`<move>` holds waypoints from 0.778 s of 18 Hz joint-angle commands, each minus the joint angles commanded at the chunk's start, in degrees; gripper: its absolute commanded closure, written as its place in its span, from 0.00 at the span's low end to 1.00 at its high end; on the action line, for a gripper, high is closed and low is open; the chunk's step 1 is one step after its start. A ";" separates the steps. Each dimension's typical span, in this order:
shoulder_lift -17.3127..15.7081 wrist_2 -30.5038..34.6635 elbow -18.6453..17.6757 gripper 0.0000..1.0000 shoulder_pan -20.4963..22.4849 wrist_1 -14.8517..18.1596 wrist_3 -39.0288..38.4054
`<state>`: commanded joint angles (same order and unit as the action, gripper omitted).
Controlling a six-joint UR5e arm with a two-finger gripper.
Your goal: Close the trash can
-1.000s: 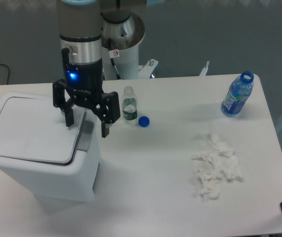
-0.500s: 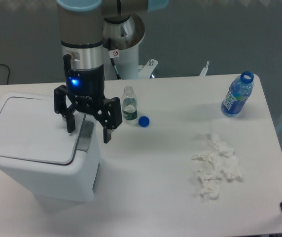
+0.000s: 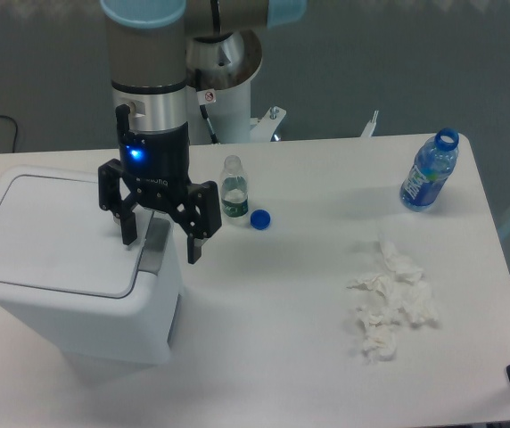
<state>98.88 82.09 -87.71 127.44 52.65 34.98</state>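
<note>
The trash can (image 3: 68,308) is a large white bin at the table's left front. Its flat white lid (image 3: 54,234) lies down level on the rim. A grey latch strip (image 3: 154,245) runs along the lid's right edge. My gripper (image 3: 160,242) hangs right over that strip, pointing down. It is open, one finger (image 3: 129,228) above the lid's right edge and the other (image 3: 193,245) just past the bin's right side. Nothing is held between the fingers.
A small clear bottle (image 3: 233,187) stands right of the gripper, with a blue cap (image 3: 259,218) beside it. A blue bottle (image 3: 430,170) stands at the far right. Crumpled white tissues (image 3: 390,299) lie on the table's right half.
The lid's right edge has sunk from slightly raised to flat on the bin. The gripper has shifted a little to the right and down, still open.
</note>
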 joint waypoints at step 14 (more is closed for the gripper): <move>0.53 0.00 0.00 0.00 0.09 -0.09 0.44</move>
<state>99.40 82.09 -87.71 127.53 52.56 35.42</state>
